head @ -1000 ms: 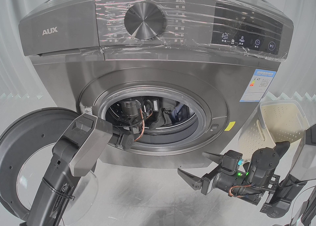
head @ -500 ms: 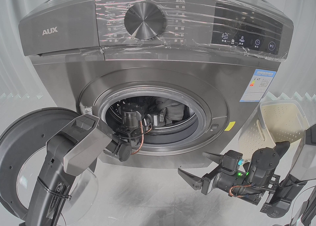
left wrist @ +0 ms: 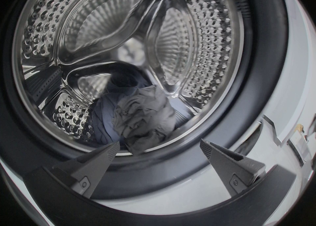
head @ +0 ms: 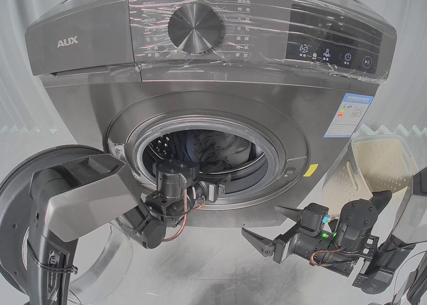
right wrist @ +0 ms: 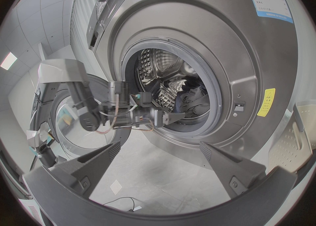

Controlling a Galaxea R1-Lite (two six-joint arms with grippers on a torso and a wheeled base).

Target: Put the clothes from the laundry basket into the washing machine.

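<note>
Crumpled grey clothes (left wrist: 144, 118) in perforated steel drum (left wrist: 210, 38); left claw (left wrist: 158, 143) and right claw (right wrist: 159, 144) wide apart, empty

I see a pale grey floor (head: 200, 266) spread out below me. On that floor lie a small white square (right wrist: 116, 187) and a thin cable (right wrist: 121, 199). A pleated white wall (head: 13, 96) rises behind the floor.

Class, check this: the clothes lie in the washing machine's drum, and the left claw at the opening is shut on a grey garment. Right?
Not quite. The left claw at the opening is open and empty, as the left wrist view shows; the clothes do lie in the drum.
</note>
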